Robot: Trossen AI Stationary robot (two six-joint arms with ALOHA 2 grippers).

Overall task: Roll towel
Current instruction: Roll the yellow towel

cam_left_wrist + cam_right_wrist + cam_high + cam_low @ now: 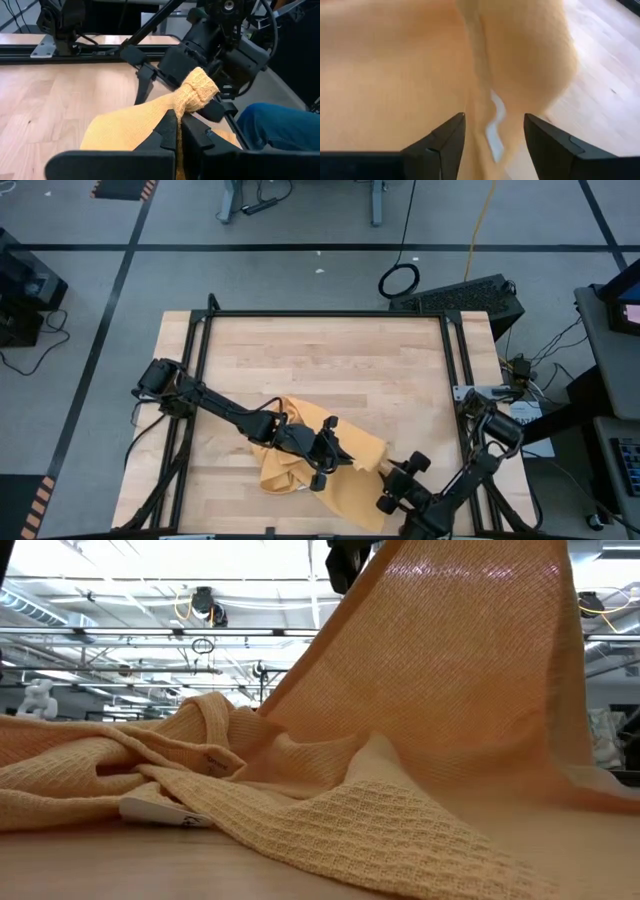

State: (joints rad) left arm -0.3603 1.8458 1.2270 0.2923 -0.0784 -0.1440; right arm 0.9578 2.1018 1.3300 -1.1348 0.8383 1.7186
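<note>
The towel (320,460) lay crumpled on the wooden table (320,360), a bunched corner pinched in the left gripper (178,131), while the right gripper (494,132) stood parted, apparently holding nothing.

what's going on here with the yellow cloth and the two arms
Two robot arms are working a mustard-yellow towel on the wooden table. The left hand is shut on a bunched bit of the towel, holding it up off the table. The right hand sits at the towel's near right edge with its fingers apart and cloth between them, not gripping. The towel is crumpled, not yet rolled.
</note>
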